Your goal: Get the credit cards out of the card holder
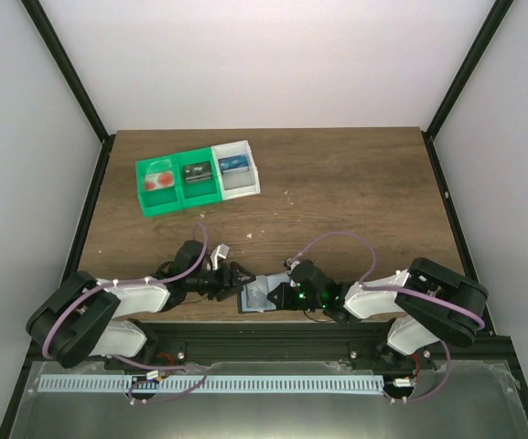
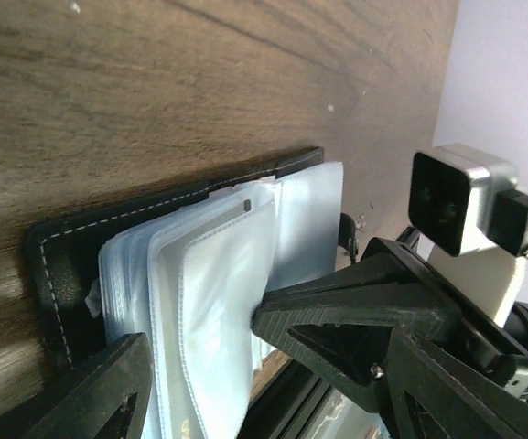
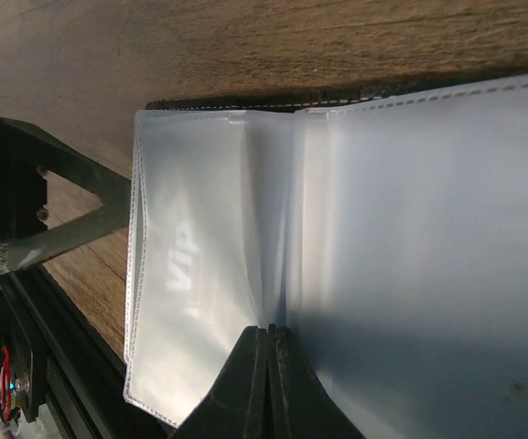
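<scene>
Right wrist view: right gripper (image 3: 268, 366) closed against frosted plastic sleeves (image 3: 199, 247) of black stitched card holder (image 2: 55, 265), left gripper (image 2: 195, 331) wide astride them, contents indistinct.

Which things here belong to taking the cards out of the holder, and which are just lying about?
Job:
card holder, lying open
credit cards, still in the holder
left gripper, open at the holder
right gripper, shut, over the holder

Lying about:
green-and-white tray holding a red and pinkish item
black item, middle compartment
blue item, right compartment
</scene>
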Controlling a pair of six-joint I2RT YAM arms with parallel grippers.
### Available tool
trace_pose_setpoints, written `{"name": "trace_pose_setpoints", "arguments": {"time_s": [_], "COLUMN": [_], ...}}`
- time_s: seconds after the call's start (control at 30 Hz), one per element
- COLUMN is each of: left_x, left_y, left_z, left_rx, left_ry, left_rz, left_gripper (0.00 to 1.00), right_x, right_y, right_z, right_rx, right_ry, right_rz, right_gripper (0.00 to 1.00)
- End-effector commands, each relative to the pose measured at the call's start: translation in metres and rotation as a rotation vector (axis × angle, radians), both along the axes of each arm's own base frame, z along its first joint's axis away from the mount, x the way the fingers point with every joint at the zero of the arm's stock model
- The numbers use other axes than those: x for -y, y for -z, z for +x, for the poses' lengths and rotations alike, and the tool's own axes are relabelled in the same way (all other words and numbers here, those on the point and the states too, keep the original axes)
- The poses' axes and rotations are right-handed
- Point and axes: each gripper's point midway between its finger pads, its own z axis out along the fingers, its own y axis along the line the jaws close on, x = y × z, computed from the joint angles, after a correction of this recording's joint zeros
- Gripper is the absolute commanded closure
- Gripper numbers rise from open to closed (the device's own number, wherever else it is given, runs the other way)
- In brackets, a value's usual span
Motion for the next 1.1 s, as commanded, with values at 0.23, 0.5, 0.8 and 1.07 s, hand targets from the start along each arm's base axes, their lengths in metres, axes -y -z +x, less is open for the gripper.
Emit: {"name": "trace_pose_setpoints", "arguments": {"time_s": [0.23,0.5,0.8,1.07], "left_x": [0.007,0.000,0.006,0.008], "left_y": [0.010,-0.017,-0.015,-0.002], "left_z": [-0.006,0.011,-0.001,-0.003], "left_rx": [-0.011,0.083,0.018,0.012], "left_ry": [0.038,-0.025,0.012,0.032], "left_rz": [-0.021,0.032,-0.043,-0.024], "left_gripper": [0.28,0.28,0.27,0.27], "right_x": [0.008,0.009,0.009,0.009], "right_y": [0.009,0.008,0.009,0.008], "right_z": [-0.004,-0.003,-0.004,-0.004], "right_rx": [-0.021,-0.019,-0.020,-0.020], "right_ry": [0.004,0.007,0.008,0.006], "right_rz": [-0.025,-0.023,-0.025,-0.022], "right_gripper": [0.99,1.00,1.00,0.99]}}
